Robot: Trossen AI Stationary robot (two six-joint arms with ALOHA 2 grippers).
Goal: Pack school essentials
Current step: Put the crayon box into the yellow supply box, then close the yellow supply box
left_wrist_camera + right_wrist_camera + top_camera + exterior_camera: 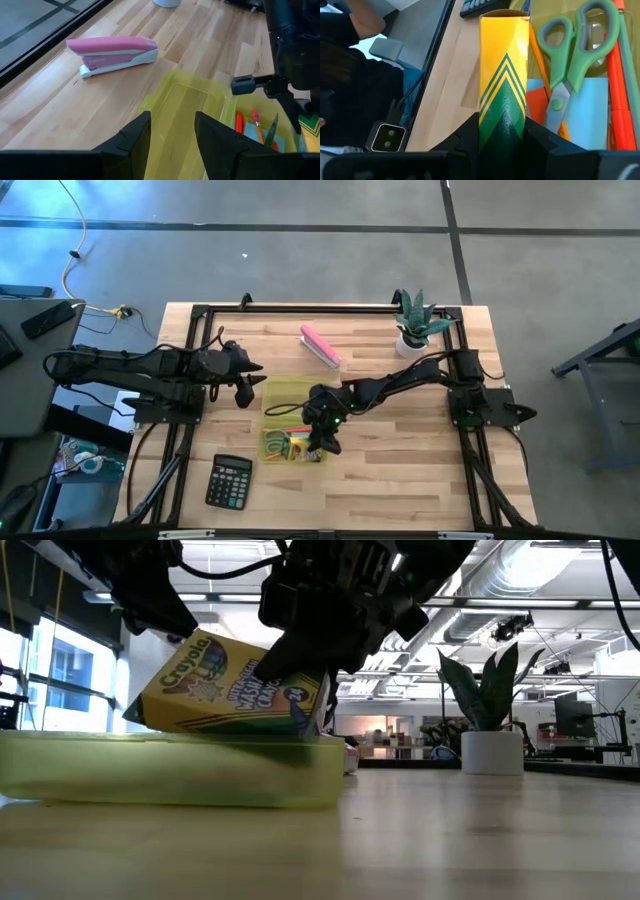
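Note:
A yellow-green crayon box (215,685) hangs tilted over a translucent yellow-green case (170,772), with my right gripper (504,125) shut on it. In the case lie green-handled scissors (570,55), a light-blue note pad (590,117), a red-orange marker (616,75) and a pencil (540,55). In the high view the right gripper (322,438) stands over the case's near part (290,442). My left gripper (172,135) is part open, high up by the case's far-left corner (185,100), and I see it touching nothing. The eraser does not show. My right gripper pinches the crayon box between its two fingers, one on each broad face, at the end with the green chevrons (504,107). The fingers (300,650) come from above, slanting down. The box is tilted, and the case wall hides its lower edge (230,725).
A pink stapler (320,345) lies on the table beyond the case. A black calculator (230,481) sits near the front left. A potted plant (415,328) stands at the far right. Bare wood lies to the right of the case.

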